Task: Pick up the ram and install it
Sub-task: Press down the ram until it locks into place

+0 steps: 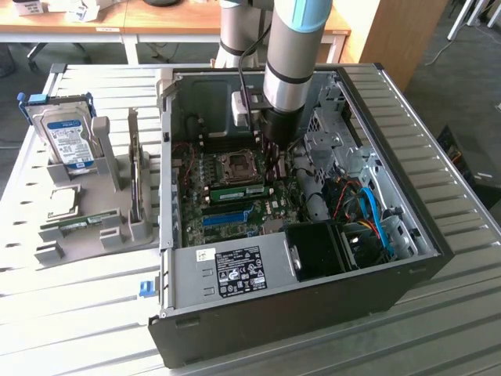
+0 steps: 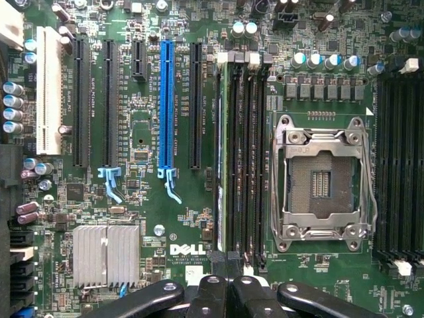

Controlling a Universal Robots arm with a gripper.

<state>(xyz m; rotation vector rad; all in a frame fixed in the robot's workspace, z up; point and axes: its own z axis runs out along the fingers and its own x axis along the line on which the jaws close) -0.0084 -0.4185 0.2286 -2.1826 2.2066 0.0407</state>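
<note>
Fingers point(image 2: 207, 295) clenched tight together on the gripper point(image 2: 228, 291), black and rounded, grasping nothing, hanging inside the open tower case point(image 1: 313, 305) over the end of the memory slots. Ram point(image 2: 223, 159) standing on edge in the outermost black slot of that bank, beside the CPU socket point(image 2: 322, 175); seen from the exterior view as a thin green strip point(image 1: 237, 192) across the motherboard. Looks seated, though impossible to confirm at both ends.

Risks, as a judgement: uneven pressure on one end, leaving the stick tilted and one white latch unclosed; too much force, flexing a thin, brittle circuit board; a sideways slip, scraping shut metal tips across small capacitors or the bare socket frame.

Materials: glossy green fibreglass with dark flat chips; hard moulded plastic slots, black plus one blue PCIe slot point(image 2: 165, 106); finned aluminium heatsink point(image 2: 106, 255); stamped steel socket bracket. Twin green stick point(image 1: 74, 225) lying on the grey fixture outside, well apart.
</note>
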